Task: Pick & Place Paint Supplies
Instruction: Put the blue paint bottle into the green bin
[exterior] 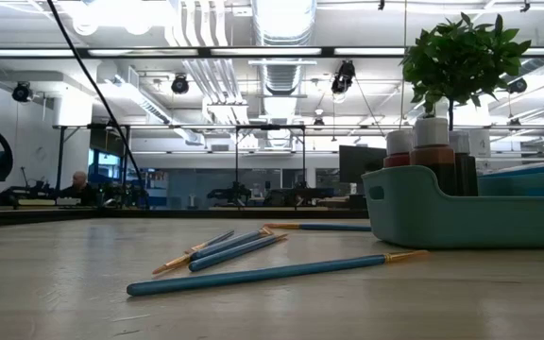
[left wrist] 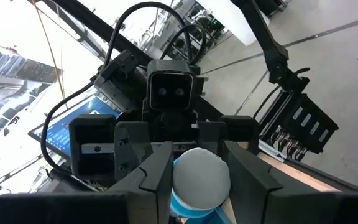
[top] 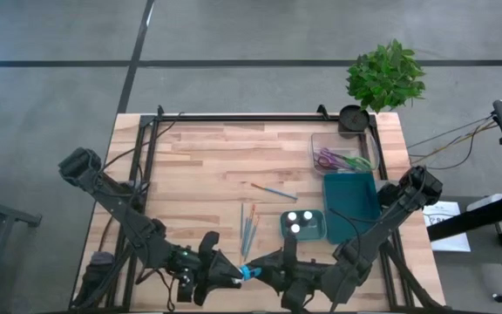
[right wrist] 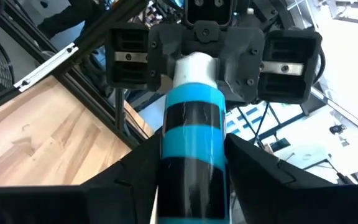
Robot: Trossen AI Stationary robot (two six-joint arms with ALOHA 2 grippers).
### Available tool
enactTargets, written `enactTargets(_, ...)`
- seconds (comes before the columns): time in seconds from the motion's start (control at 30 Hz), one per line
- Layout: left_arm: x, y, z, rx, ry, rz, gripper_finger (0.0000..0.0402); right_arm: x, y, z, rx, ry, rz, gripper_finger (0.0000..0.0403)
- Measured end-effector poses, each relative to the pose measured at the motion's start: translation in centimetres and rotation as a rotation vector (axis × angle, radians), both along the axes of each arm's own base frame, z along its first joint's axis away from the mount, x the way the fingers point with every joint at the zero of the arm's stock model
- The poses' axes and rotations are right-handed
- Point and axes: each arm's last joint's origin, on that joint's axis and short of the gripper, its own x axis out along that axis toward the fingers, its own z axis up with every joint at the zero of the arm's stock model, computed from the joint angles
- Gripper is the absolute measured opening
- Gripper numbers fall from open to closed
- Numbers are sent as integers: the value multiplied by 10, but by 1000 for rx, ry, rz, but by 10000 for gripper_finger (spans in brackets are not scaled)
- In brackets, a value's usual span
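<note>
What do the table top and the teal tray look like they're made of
The table top looks like wood, a butcher-block pattern of pale and darker strips with a smooth finish. The teal tray looks like moulded plastic, matte, with rounded corners and a cut-out handle slot.

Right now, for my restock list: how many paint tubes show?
4: three white-capped paint tubes standing in the small teal tray; one blue-and-black tube between the left gripper and right gripper.

Blue-and-black banded paint tube (right wrist: pixel 191 155), white cap (right wrist: pixel 194 67)

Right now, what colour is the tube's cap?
White, on the blue tube; clearest in the right wrist view.
</note>
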Motion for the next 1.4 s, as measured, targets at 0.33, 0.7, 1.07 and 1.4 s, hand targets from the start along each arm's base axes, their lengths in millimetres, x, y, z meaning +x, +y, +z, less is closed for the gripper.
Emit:
enactTargets(0.33,-6,5,6,-17,17,45,116,0,-4,-3,-39,18,-93,275)
enactTargets(0.7,-15,15,3,-58,170,136,116,-6,-1,-6,-54,35,-168,291)
enactTargets(1.07,-20,14,6,-118,203,15,116,-8,-3,-10,-72,56,-227,292)
enactTargets(1.4,-17,14,13,-166,162,-84,116,-6,-4,-10,-59,52,-227,292)
